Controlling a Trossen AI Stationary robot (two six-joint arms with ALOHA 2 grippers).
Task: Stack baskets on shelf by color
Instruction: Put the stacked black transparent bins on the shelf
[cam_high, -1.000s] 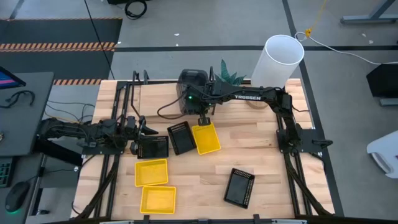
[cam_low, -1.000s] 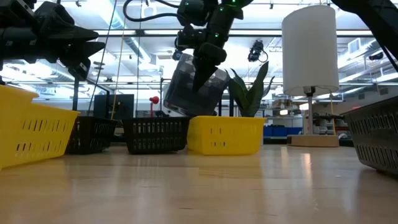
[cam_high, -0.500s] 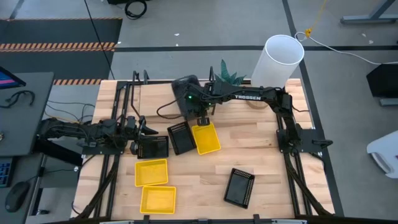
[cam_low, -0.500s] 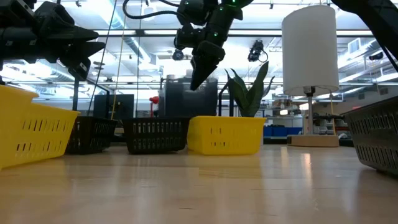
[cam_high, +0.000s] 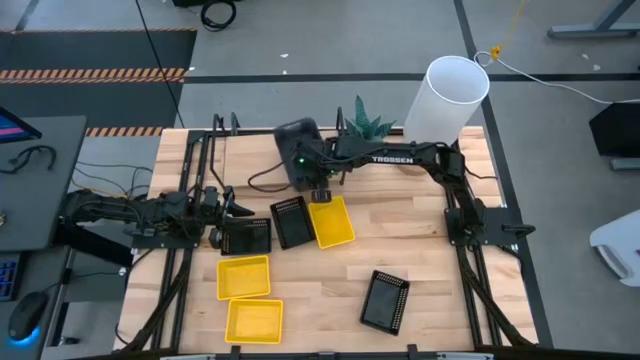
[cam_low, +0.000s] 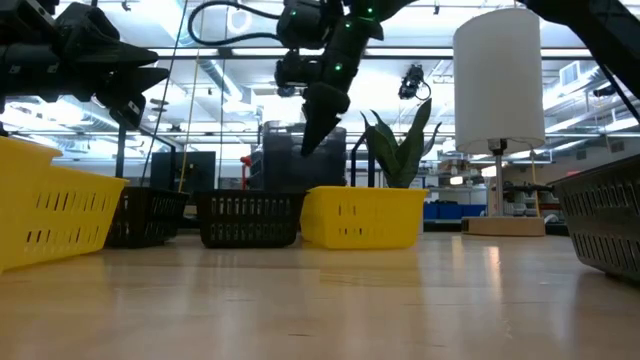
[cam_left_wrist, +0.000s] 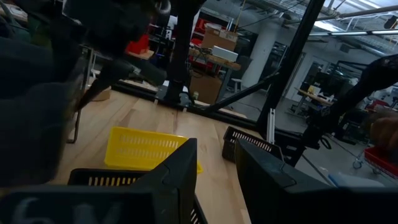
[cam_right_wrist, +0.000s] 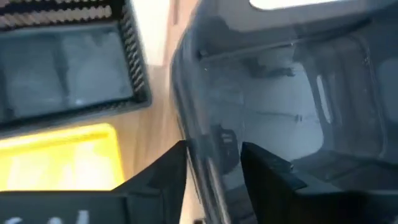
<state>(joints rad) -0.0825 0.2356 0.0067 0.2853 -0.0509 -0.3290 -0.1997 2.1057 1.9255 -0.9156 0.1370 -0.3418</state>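
The right arm is reaching across the table's far side, its right gripper (cam_high: 318, 185) letting go of the rim of a dark grey basket (cam_high: 297, 150) behind a yellow basket (cam_high: 331, 221). The left gripper (cam_high: 222, 212) is hovering, fingers spread, over a black mesh basket (cam_high: 246, 236) at the left edge.

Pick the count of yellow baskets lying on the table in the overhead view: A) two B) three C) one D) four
B: the high view shows three yellow baskets, one under the right pincer and two toward the near left.
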